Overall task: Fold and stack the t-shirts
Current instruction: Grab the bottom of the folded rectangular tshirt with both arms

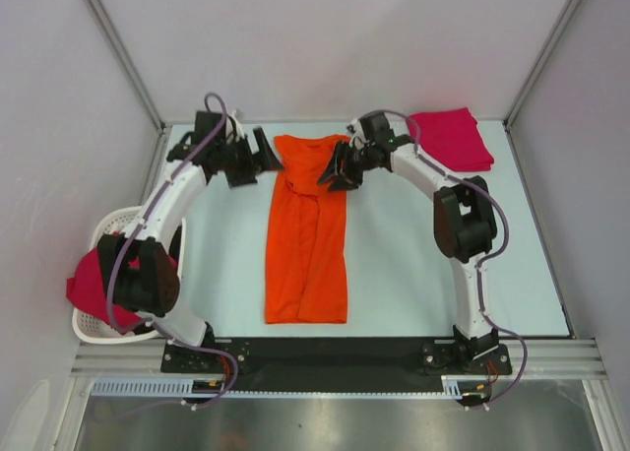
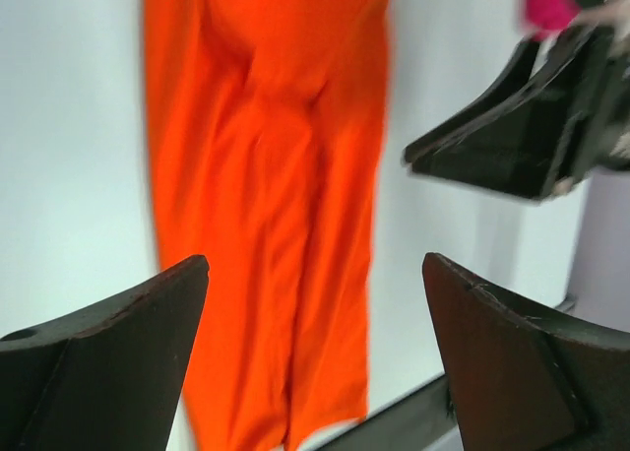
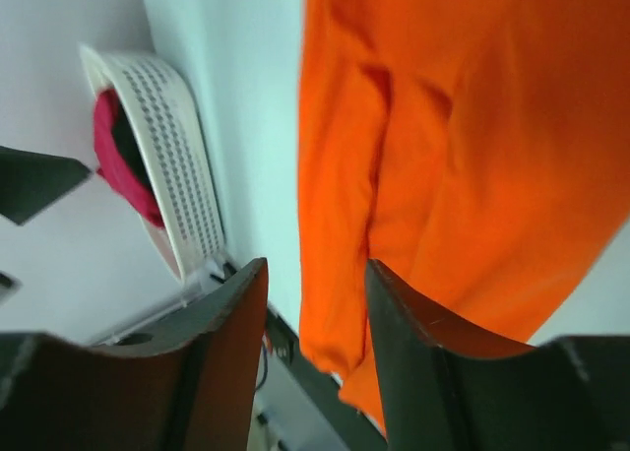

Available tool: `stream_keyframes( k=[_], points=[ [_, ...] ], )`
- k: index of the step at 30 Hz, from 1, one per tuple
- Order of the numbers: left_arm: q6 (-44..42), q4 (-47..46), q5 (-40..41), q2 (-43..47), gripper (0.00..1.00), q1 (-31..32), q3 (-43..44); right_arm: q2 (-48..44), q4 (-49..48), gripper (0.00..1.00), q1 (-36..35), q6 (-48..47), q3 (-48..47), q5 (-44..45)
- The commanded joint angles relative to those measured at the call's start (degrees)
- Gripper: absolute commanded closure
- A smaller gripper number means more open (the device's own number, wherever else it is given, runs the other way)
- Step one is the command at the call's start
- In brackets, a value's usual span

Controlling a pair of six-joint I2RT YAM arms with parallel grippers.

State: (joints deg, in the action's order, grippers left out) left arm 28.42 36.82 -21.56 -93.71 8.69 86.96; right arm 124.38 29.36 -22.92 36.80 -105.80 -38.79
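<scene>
Left side, near: the white slatted basket (image 1: pixel 110 226) sits off the left edge of the table (image 1: pixel 413 274). A draped crimson-pink t-shirt (image 1: pixel 91 286) hangs over its left rim, bunched and unfolded. The right wrist view shows the same basket with crimson cloth inside it.

Left of centre, far: the left gripper (image 1: pixel 252 161) is just beside the far left corner of the orange t-shirt (image 1: pixel 307 242), apart from it. Its jaws stand wide apart and nothing is between them. In the left wrist view the fingers (image 2: pixel 108 362) frame the cloth lying below.

Centre: the orange t-shirt lies flat on the table as a long, narrow strip running near to far, collar end far. Both sides are folded inward with creases along its length. The near hem is close to the table's near edge.

Right of centre, far: the right gripper (image 1: pixel 341 169) is over the far right edge of the orange t-shirt. Its jaws are parted by a narrow gap and hold nothing, as the right wrist view (image 3: pixel 315 269) shows. I cannot tell whether a fingertip touches the cloth.

Far right corner: a folded crimson-pink stack (image 1: pixel 453 140) rests flat on the table, well apart from the orange t-shirt. The number of garments in it cannot be determined.
</scene>
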Motion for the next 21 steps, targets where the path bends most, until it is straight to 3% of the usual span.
stream_keyframes(
  k=[1,9,21],
  points=[
    [-2.3,-2.3,1.3,8.1,0.04,0.3,-15.7,1.1,1.5,0.52,-1.1,1.6,5.8,-6.7],
    [-4.2,-0.8,2.3,12.7,0.03,0.3,-21.0,6.1,-0.7,0.53,-4.0,4.1,4.6,-5.7],
    [-4.8,-0.3,1.3,11.0,0.03,0.4,-19.8,23.4,6.4,0.55,-7.6,3.7,-19.5,-4.6]
  ],
)
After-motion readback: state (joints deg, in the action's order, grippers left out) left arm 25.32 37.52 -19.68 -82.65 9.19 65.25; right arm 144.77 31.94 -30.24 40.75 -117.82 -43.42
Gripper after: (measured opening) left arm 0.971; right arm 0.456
